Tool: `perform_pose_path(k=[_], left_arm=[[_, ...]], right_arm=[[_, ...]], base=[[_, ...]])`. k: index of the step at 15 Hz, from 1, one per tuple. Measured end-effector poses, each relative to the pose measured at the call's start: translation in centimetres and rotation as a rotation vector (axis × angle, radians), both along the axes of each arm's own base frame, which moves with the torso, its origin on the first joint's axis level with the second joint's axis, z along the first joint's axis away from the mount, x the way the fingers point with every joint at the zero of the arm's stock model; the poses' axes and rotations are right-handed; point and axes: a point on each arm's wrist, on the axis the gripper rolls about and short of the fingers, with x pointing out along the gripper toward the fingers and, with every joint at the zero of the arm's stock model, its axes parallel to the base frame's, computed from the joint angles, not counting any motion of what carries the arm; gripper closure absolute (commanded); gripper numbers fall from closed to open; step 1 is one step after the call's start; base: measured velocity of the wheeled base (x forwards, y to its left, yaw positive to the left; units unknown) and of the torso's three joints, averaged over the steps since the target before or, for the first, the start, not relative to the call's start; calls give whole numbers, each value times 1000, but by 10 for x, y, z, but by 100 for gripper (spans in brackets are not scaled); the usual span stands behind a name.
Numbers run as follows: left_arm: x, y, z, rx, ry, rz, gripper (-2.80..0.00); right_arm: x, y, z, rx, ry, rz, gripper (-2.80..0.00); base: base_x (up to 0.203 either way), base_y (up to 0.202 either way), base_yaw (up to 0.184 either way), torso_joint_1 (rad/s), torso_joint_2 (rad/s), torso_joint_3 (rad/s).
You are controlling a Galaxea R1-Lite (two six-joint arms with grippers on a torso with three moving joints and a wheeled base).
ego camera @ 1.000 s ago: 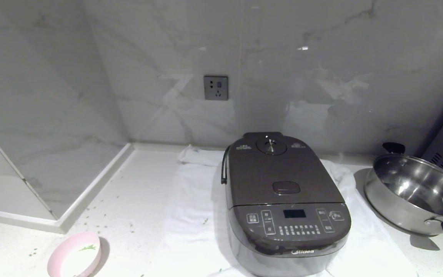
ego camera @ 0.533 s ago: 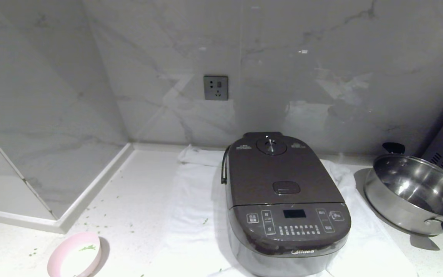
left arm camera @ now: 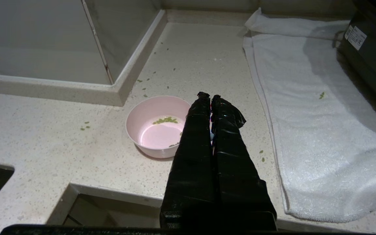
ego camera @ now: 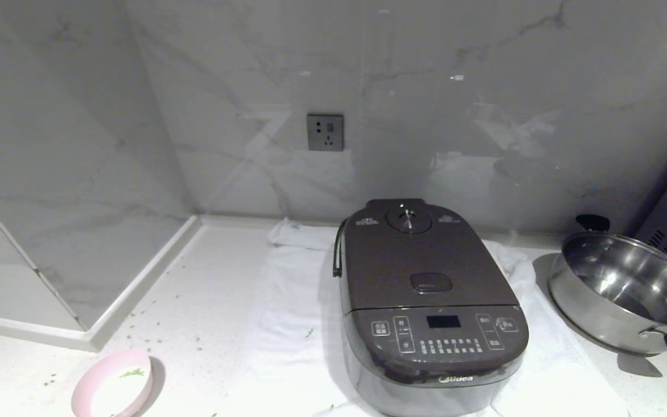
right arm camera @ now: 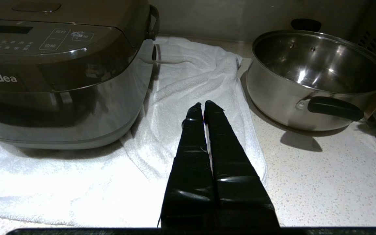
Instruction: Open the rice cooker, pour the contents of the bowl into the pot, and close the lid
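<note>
My rice cooker (ego camera: 431,307) sits lid (ego camera: 423,260) shut on a white towel (ego camera: 287,307); the pink bowl (ego camera: 112,391), at its eight o'clock, holds few green bits (left arm camera: 165,120). Both left gripper (left arm camera: 210,97) and right gripper (right arm camera: 203,104) hang pinched together, empty.

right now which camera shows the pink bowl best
The left wrist view: the bowl sits whole beside the shut left end effector, green bits inside. The head view cuts it off at the frame edge. The right wrist view misses it.

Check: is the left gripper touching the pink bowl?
No. In the left wrist view the shut left gripper overlaps the pink bowl rim, but it hangs well above the bowl.
</note>
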Motion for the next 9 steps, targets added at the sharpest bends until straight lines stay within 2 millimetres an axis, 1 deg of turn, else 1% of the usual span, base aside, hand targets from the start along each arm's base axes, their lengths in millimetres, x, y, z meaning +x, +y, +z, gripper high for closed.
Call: perform_pose_path(k=[9], left_arm=[[0,0,0,-1,1,0,0]], right_arm=[[0,0,0,14,1,-3,0]], base=[[0,0,0,0,0,0]])
